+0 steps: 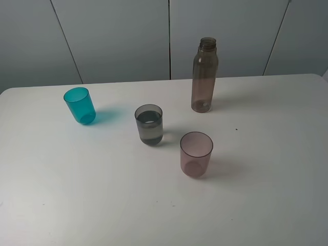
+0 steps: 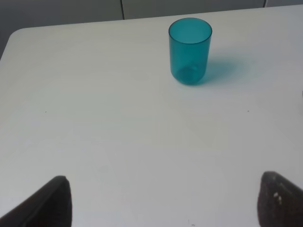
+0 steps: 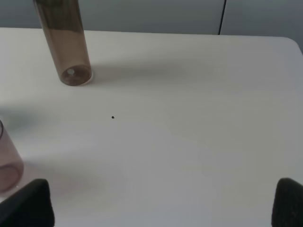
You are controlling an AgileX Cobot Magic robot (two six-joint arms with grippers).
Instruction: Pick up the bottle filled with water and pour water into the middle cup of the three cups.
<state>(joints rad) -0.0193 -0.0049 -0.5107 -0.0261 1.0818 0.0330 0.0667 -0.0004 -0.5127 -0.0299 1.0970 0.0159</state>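
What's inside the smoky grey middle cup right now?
The smoky grey cup holds clear water, a visible band reaching roughly halfway up. Nothing else shows inside it; neither wrist view shows it.

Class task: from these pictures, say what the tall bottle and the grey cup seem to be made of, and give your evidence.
The bottle: probably smoky brown-grey translucent plastic with a glossy finish; the wall behind shows through, and the neck is threaded. The grey cup: likely the same kind of tinted translucent plastic; a liquid line shows through its side.

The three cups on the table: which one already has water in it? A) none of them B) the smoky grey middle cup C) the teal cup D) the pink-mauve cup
B: the smoky grey middle cup shows a water line partway up its wall, while the teal cup and pink-mauve cup look empty.
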